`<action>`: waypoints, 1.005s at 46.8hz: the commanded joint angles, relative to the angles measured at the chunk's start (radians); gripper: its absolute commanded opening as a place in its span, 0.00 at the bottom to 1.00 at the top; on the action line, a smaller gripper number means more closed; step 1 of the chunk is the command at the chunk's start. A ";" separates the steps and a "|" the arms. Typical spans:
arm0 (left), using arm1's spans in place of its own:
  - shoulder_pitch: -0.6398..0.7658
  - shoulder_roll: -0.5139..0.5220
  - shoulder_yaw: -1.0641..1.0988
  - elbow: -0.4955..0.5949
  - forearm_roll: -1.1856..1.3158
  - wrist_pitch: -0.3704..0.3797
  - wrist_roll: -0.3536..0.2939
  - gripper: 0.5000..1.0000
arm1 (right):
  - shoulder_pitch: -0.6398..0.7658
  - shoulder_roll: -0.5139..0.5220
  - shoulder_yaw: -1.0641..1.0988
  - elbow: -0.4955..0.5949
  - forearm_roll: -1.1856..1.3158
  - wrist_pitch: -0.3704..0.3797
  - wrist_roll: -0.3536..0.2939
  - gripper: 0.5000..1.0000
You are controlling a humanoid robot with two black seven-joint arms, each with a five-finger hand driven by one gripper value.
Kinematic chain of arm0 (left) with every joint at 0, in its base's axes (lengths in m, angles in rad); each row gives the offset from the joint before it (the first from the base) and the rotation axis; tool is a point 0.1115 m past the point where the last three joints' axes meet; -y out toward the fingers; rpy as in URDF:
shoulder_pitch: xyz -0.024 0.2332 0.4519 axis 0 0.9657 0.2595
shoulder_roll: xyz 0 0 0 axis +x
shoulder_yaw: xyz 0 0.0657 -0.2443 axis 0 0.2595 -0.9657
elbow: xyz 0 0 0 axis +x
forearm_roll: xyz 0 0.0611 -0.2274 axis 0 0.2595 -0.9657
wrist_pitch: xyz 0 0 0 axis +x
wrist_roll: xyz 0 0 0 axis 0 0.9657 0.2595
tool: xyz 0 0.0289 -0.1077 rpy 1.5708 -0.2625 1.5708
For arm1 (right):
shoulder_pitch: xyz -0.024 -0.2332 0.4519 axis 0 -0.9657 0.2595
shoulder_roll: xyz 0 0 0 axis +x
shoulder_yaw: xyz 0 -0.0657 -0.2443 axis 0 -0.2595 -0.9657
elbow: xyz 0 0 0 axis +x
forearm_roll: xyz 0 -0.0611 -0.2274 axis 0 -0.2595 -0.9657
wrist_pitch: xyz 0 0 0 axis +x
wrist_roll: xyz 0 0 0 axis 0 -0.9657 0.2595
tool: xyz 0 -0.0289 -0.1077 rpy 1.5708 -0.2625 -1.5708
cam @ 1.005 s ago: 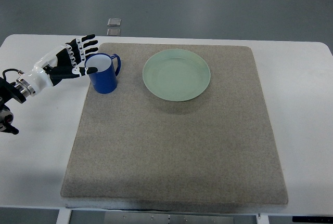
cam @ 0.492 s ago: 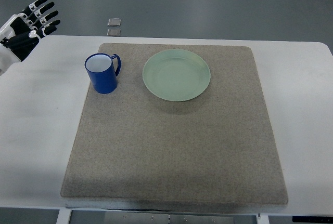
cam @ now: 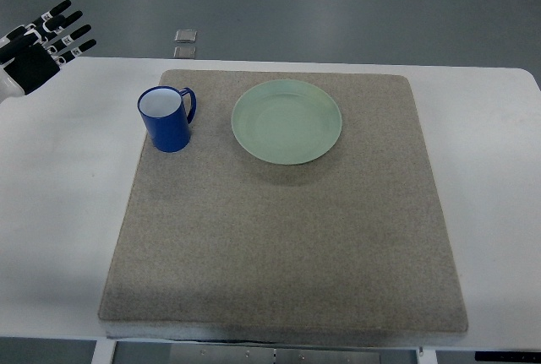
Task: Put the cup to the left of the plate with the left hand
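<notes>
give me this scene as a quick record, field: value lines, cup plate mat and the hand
cup: blue mug with white inside, upright on the mat's far left corner, handle toward the plate
plate: round pale green plate, holds nothing, right of the cup with a gap between
mat: grey-brown felt mat on a white table
left hand: black and white robot hand at the picture's upper left edge, fingers spread, holding nothing, apart from the cup
right hand: not in view
task state: cup stands left of plate
</notes>
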 commanded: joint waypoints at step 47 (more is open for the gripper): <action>-0.105 -0.115 0.012 0.084 -0.102 0.000 0.153 1.00 | -0.003 0.000 0.000 0.013 0.000 0.015 -0.002 0.86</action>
